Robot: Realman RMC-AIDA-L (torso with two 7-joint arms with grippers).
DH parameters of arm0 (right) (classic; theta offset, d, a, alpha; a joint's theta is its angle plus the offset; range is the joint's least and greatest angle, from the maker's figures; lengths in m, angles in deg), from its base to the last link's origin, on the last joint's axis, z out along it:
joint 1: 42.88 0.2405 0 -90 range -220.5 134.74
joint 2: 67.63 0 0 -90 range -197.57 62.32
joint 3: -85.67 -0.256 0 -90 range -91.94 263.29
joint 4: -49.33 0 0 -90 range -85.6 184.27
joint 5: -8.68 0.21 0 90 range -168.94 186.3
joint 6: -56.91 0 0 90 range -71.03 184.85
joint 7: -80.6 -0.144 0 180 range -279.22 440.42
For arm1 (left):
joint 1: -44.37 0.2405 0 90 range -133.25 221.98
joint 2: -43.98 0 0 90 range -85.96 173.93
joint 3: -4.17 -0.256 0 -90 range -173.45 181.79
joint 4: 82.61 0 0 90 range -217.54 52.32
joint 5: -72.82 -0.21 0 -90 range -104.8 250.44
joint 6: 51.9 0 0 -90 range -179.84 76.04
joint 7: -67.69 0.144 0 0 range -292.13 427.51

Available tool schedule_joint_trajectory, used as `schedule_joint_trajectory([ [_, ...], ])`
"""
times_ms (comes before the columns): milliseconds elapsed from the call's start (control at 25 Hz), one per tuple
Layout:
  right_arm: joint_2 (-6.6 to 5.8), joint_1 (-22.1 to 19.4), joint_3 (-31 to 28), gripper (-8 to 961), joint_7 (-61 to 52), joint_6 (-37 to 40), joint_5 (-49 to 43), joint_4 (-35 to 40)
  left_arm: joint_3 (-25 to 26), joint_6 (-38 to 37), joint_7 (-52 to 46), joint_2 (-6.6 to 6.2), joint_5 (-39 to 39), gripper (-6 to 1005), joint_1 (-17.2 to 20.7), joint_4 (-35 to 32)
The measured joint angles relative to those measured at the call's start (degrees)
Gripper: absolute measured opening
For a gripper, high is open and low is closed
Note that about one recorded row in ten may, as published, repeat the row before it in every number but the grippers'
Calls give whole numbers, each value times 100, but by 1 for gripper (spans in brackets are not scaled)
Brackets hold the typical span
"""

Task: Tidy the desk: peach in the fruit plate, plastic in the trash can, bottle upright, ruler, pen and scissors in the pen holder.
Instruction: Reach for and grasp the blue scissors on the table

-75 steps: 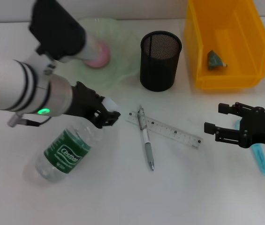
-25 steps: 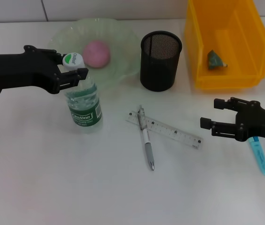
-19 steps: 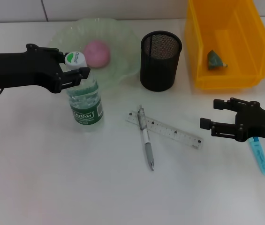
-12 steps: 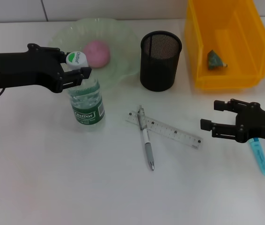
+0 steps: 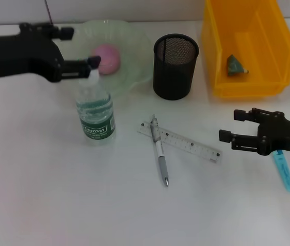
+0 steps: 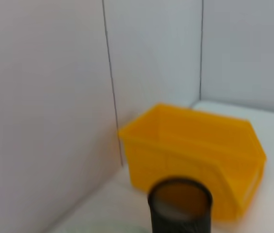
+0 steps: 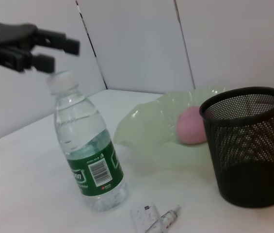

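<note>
The clear water bottle (image 5: 95,110) with a green label stands upright on the white desk, free of any grip; it also shows in the right wrist view (image 7: 88,155). My left gripper (image 5: 78,47) is open just above and behind its cap, and shows far off in the right wrist view (image 7: 54,48). The pink peach (image 5: 106,58) lies in the green fruit plate (image 5: 134,46). The ruler (image 5: 186,143) and pen (image 5: 160,154) lie crossed at mid-desk. My right gripper (image 5: 231,126) is open and empty, over the blue scissors (image 5: 284,174), which are partly hidden. The black mesh pen holder (image 5: 175,66) is empty.
The yellow trash bin (image 5: 247,77) at the back right holds a crumpled piece of plastic (image 5: 235,65). The left wrist view shows the bin (image 6: 195,165) and the pen holder (image 6: 180,204) against the white wall.
The bottle, lying down three seconds ago, now stands alone. My left gripper has let go of its cap and pulled up and back. The right arm has not moved.
</note>
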State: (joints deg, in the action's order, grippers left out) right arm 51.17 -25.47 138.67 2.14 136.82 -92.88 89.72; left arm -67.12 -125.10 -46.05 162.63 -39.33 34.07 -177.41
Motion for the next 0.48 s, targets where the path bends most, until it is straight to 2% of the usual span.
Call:
schedule_joint_trajectory([
  [40,-4,0,-1,799,-48,4,2,36,102,13,259,1,437,750,170,-226],
  [80,-6,-2,0,799,-118,11,2,88,102,13,259,1,437,759,170,-226],
  [120,-11,-5,-1,799,-193,20,-1,169,167,-56,788,-5,1253,767,355,-231],
  [160,-11,-14,1,799,-274,33,-11,253,167,-56,788,-5,1253,776,355,-231],
  [240,-17,-45,7,798,-686,144,-110,653,158,-266,1551,-13,2164,793,532,-5],
  [360,-24,-65,4,798,-1156,291,-222,1051,-65,-1124,3405,-1,3562,818,640,1173],
  [400,-23,-89,3,798,-1387,367,-260,1248,-136,-1311,3754,1,3777,818,614,1506],
  [480,-14,-200,0,798,-2278,737,-435,2192,-325,-1650,4455,-1,3983,819,445,2421],
])
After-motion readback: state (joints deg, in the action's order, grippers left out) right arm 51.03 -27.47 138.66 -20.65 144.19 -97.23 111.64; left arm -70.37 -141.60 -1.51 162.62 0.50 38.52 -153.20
